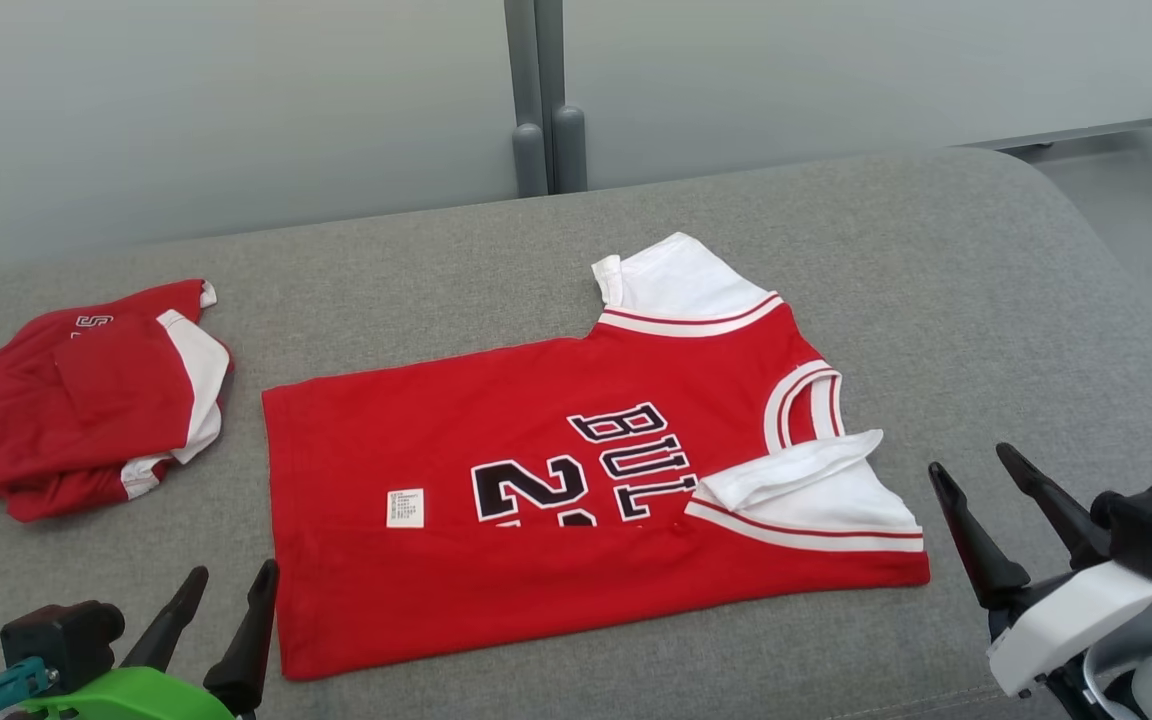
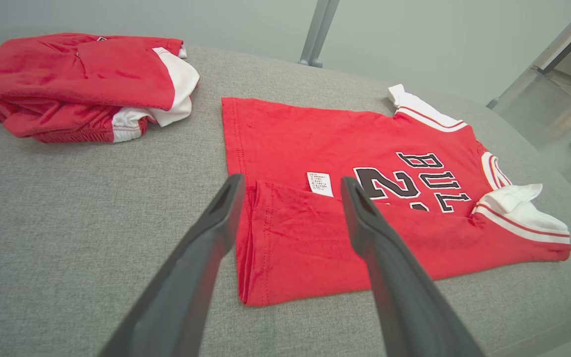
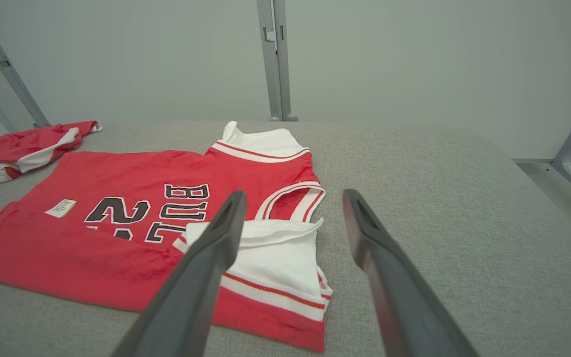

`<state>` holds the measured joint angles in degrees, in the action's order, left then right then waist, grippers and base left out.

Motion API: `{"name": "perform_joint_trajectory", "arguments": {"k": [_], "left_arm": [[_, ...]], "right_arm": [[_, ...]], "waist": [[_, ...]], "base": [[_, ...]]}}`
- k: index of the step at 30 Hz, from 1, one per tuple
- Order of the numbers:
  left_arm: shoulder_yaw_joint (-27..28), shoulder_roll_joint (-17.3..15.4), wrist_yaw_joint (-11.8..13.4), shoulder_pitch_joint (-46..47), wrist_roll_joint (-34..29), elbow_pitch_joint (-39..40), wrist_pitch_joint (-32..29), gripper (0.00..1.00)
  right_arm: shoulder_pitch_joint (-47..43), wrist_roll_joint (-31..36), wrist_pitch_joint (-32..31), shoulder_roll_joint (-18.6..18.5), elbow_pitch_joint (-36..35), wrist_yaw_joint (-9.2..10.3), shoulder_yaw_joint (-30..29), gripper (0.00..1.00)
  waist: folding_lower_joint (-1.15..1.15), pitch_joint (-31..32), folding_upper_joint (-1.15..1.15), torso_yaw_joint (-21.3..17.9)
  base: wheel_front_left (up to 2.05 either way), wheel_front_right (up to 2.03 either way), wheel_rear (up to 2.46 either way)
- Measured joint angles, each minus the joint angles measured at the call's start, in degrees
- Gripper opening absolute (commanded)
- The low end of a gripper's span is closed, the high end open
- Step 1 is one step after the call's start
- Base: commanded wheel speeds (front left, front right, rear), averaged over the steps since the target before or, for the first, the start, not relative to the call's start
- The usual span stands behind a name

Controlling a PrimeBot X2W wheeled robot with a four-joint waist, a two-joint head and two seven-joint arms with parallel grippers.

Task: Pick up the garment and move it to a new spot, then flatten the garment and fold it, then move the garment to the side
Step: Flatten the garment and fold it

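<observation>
Far left on grey padded surface (image 1: 986,300): bunched red-and-white heap (image 1: 76,400), well apart from the work, nothing touching it. Lower left: left gripper (image 1: 233,570), fingers spread wide with nothing between them, hovering just beside the hem corner; in left wrist view, aimed along the doubled near edge. Centre: jersey (image 1: 536,470) laid flat, hem to left, collar to right, near long edge turned up over the front so that the lower part of number and lettering is covered. Care label (image 1: 405,507) just above the fold line; near white sleeve (image 1: 806,490) tucked inward, far white sleeve (image 1: 681,280) sticking out past the far edge. Lower right: right gripper (image 1: 970,458), jaws likewise wide and empty, just off the shoulder end, not touching cloth. Judged: relocation and flattening done, folding part-way, one lengthwise fold in. Next probably needed: pinching the far edge near both ends and drawing it over toward the near side, or doubling crosswise; grips low on the cloth, both arms moving together to avoid skewing the fold.
</observation>
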<state>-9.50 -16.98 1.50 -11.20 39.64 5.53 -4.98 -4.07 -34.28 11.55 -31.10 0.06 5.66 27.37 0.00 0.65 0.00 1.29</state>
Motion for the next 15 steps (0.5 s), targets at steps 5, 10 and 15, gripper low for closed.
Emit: {"name": "perform_joint_trajectory", "arguments": {"k": [5,10,15], "left_arm": [[-0.3,-0.2,-0.1,2.0,-0.3,1.5,-0.5,1.00],[-1.4,-1.3,-0.7,9.0,0.0,2.1,-3.9,1.00],[-2.3,-2.2,-0.8,15.6,0.6,1.0,-8.8,1.00]], "right_arm": [[3.9,0.5,-1.9,-0.7,-1.7,-0.01,-0.1,1.00],[11.8,1.4,-5.9,-2.5,-1.6,-0.60,-0.4,1.00],[19.7,1.9,-10.4,-3.2,-0.9,-2.22,-0.1,1.00]], "waist": [[0.00,-2.0,0.00,0.2],[0.00,-5.2,0.00,0.4],[0.00,-8.9,0.00,0.9]], "base": [[0.00,0.00,0.00],[0.00,0.00,0.00],[0.00,0.00,0.00]]}}
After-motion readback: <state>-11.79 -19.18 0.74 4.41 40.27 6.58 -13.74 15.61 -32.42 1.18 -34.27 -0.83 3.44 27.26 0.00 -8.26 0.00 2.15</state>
